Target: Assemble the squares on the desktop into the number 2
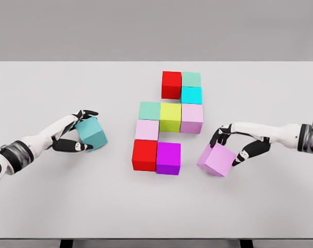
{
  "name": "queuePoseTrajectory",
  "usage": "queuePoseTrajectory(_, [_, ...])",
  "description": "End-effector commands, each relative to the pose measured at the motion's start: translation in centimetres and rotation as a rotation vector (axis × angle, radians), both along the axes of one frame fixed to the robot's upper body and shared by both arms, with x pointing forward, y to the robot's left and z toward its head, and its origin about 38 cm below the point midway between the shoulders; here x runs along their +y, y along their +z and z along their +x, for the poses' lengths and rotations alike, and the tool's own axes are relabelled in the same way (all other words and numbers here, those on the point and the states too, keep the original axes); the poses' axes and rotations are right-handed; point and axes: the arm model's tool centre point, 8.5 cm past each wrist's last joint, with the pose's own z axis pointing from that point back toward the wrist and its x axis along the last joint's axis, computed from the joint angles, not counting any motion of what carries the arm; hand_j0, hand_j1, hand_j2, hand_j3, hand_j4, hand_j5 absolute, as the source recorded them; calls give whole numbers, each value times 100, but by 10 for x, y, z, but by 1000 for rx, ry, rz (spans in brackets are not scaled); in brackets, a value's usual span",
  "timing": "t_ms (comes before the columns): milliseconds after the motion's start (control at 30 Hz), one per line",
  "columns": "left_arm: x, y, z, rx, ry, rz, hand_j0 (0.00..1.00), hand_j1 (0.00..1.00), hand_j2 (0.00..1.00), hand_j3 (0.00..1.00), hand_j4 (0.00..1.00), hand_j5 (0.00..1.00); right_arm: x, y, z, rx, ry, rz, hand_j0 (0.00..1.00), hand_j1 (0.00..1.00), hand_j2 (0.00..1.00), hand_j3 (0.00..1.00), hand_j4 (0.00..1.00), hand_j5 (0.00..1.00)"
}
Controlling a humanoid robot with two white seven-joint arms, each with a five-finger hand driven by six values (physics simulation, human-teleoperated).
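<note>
Worktop (pixel 43 206), part-built 2 (pixel 169 124) at centre: left hand (pixel 76 135) clamped on teal cube (pixel 92 134), right hand (pixel 234 147) clamped on tilted lilac cube (pixel 217 159); risk: a careless set-down nudging placed cubes askew.

left arm (pixel 22 152) cut off at pic's left edge, right arm (pixel 285 135) at the right edge, so no shoulders seen. left hand (pixel 74 135) covers part of the teal cube (pixel 93 133); its palm side is hidden. right hand (pixel 238 142) hides top edge of the pink cube (pixel 216 159). table (pixel 53 206) legs mostly cut off at bottom edge.
</note>
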Motion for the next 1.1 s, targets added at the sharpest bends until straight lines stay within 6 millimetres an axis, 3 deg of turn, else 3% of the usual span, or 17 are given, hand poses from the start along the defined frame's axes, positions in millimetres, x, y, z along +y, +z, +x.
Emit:
queuePoseTrajectory(0, [-2,0,0,-3,-2,-6,62,62,62,62,62,62,2,2,-1,-31,28,-17,53,53,53,53,53,53])
queuePoseTrajectory(267, [0,10,7,-29,3,-2,57,57,57,57,57,57,21,15,-7,-102,113,-22,54,54,54,54,54,54])
queuePoseTrajectory(833, [-5,48,36,-153,3,26,48,48,48,48,48,48,27,25,-6,-149,149,-18,54,54,54,54,54,54])
queuePoseTrajectory(1067, [-12,45,49,-164,28,22,45,45,45,45,45,45,28,27,-4,-156,149,-17,54,54,54,54,54,54])
